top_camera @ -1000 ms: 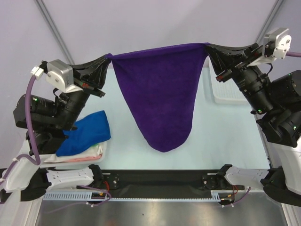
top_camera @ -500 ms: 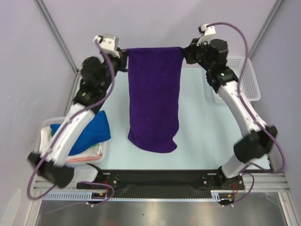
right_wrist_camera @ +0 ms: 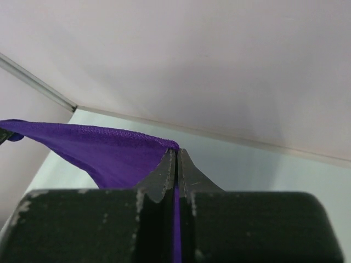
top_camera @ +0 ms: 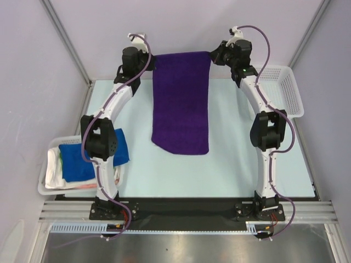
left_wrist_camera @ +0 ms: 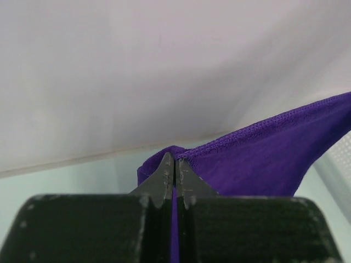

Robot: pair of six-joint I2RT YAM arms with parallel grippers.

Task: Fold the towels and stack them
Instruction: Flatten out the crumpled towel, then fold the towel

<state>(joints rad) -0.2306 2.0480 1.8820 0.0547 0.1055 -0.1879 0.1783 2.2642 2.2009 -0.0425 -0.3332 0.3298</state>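
Note:
A purple towel (top_camera: 181,104) is stretched between both grippers at the far edge of the table, its near end resting on the table. My left gripper (top_camera: 149,59) is shut on its far left corner; the left wrist view shows the jaws (left_wrist_camera: 174,164) pinched on purple cloth (left_wrist_camera: 258,164). My right gripper (top_camera: 215,56) is shut on the far right corner; the right wrist view shows the jaws (right_wrist_camera: 176,159) pinched on the towel's hem (right_wrist_camera: 98,143). A folded blue towel (top_camera: 82,159) lies on lighter towels in a white basket (top_camera: 46,187) at the near left.
An empty white basket (top_camera: 285,90) stands at the far right. Both arms reach out far over the pale table (top_camera: 230,170). A black rail (top_camera: 181,208) runs along the near edge. Pale grey walls close the back and sides.
Both arms have stretched out from near the camera to the far edge, carrying the towel away. The hanging towel now lies partly flat on the table, narrower and straighter.

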